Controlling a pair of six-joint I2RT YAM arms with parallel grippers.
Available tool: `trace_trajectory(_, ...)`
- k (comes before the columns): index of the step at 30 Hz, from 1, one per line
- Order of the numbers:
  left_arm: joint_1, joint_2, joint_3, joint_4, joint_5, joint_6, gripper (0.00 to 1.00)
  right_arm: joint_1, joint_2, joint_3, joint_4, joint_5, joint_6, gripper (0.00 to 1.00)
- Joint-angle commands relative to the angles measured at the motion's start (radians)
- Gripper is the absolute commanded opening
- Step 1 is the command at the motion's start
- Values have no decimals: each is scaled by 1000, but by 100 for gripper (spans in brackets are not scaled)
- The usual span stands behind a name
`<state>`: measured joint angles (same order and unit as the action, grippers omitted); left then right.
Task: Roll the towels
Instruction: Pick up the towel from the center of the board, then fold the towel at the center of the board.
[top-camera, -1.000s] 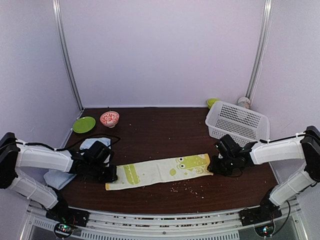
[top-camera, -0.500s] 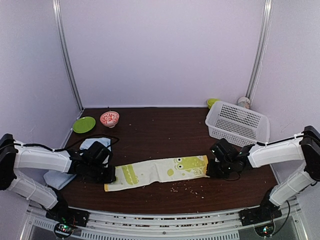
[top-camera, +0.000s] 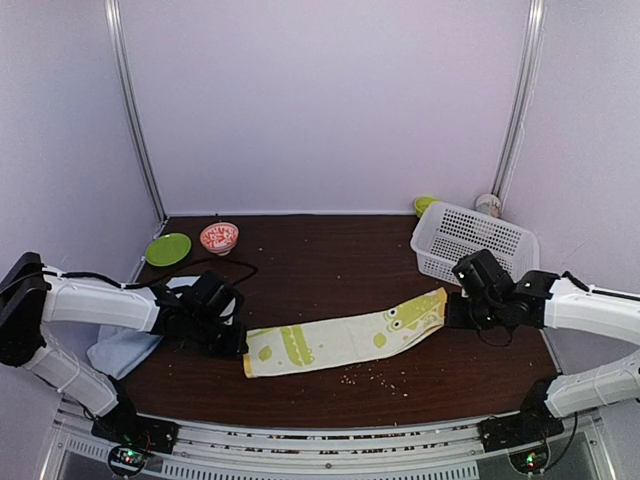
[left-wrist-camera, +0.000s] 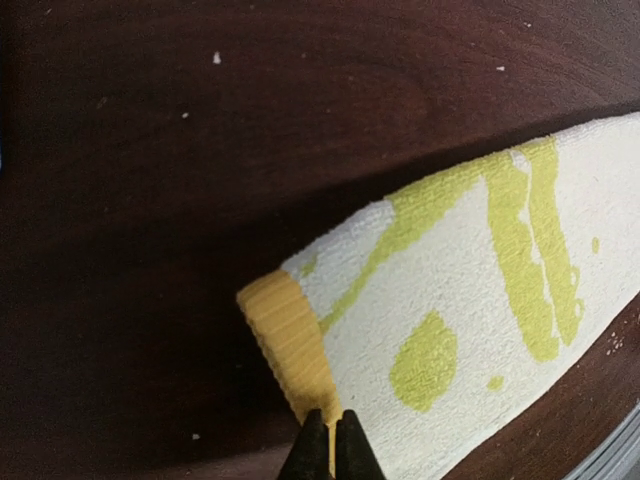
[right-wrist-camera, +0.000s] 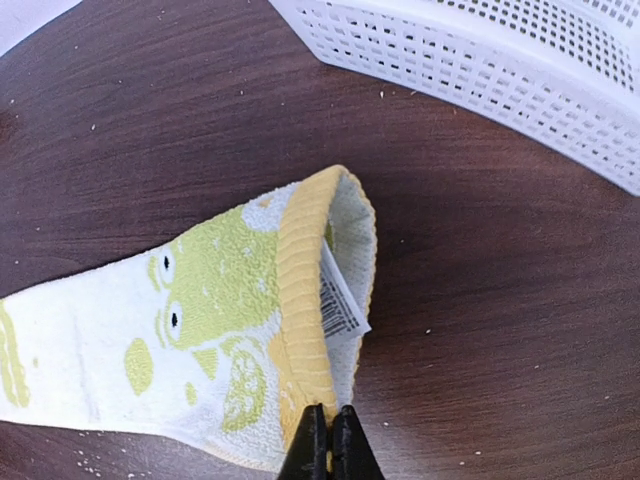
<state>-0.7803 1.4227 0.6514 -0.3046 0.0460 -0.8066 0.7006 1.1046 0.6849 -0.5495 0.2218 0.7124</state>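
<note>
Lime-green and cream terry, the printed towel (top-camera: 345, 338) lies on the desk (top-camera: 320, 262), stretched between the left pincer (left-wrist-camera: 330, 448) and the right pincer (right-wrist-camera: 330, 440), seemingly pulled taut so it flattens for rolling. The left pincer is at the yellow edge (left-wrist-camera: 285, 335) at its end. The right pincer is clamped on the opposite yellow hem (right-wrist-camera: 300, 300), held raised so the cloth curls over and a care label (right-wrist-camera: 340, 300) shows. The pale blue towel (top-camera: 120, 348) lies outside the left pincer, partly under that arm, not yet rolled
</note>
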Motion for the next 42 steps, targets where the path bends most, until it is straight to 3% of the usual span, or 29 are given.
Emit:
trace_trajectory(1,-11,45,64,14,24,24,7,-3,-36,48,-101,84,-171,0)
trace_trajectory(7,-11,57,81,19,43,17,11,10,-38,88,-69,-3,-259,0)
trace_trajectory(18,-11,-1,56,11,17,-19,11,162,73,199,51,-86,-215,0)
trace_trajectory(32,-11,-254,-39,-99,-192,-95,12,366,416,422,184,-166,-176,0)
trace_trajectory(42,-12,-301,-88,-103,-210,-115,12,419,561,546,201,-199,-176,0)
